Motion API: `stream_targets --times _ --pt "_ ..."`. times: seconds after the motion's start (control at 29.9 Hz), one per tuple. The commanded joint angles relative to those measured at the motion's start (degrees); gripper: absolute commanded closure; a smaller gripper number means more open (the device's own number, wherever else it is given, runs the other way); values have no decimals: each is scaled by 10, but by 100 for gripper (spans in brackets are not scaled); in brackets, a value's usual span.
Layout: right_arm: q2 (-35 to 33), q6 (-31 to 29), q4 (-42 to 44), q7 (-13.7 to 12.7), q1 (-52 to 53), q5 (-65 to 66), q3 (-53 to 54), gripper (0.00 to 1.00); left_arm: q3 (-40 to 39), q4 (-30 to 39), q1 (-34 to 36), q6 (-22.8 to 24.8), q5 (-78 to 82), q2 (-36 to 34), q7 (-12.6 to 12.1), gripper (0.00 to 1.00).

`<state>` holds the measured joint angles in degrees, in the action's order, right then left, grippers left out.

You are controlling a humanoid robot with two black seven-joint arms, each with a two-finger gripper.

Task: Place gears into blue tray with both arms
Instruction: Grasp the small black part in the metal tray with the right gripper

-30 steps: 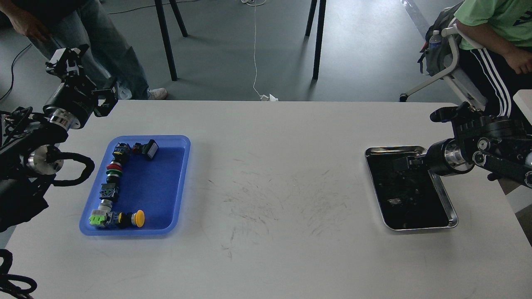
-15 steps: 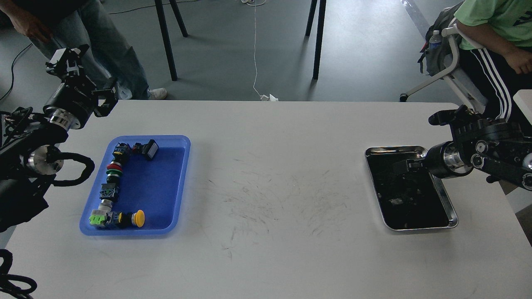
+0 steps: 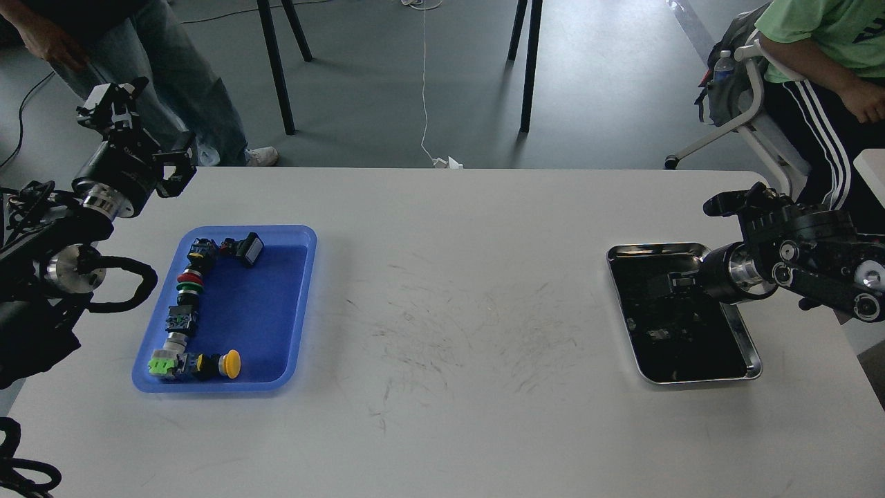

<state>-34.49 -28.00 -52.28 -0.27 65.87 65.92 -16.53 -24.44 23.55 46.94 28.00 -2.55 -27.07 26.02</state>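
1. Over the steel tray (image 3: 750, 356) at desk (image 3: 442, 290) right: right tool (image 3: 674, 285), dark against tray bottom; finger spread cannot be told; gears indistinct in the dark tray.
2. Beyond desk's far-left corner: left tool (image 3: 110, 104), raised; spread cannot be told.
3. At desk left: blue tray (image 3: 302, 304), holding push-button switches (image 3: 187, 304) along its left side.

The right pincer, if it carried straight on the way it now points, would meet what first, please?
Probably the dark bottom of the steel tray: the right pincer points left and downward over it, though its height above the tray is unclear.
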Motion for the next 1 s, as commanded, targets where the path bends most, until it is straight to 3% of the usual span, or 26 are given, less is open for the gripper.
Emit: stream_targets --times 0.0,0.4,0.5,0.97 --pt "6 0 4 0 -2 0 0 12 0 0 0 0 0 0 0 2" --pt "14 0 5 -1 -4 -1 0 26 0 0 -4 0 0 -1 0 2" --pt "14 0 3 -2 -3 0 -8 34 0 0 -4 0 0 -1 0 2" --pt "22 0 26 -2 0 0 -17 40 0 0 -5 0 0 0 0 2"
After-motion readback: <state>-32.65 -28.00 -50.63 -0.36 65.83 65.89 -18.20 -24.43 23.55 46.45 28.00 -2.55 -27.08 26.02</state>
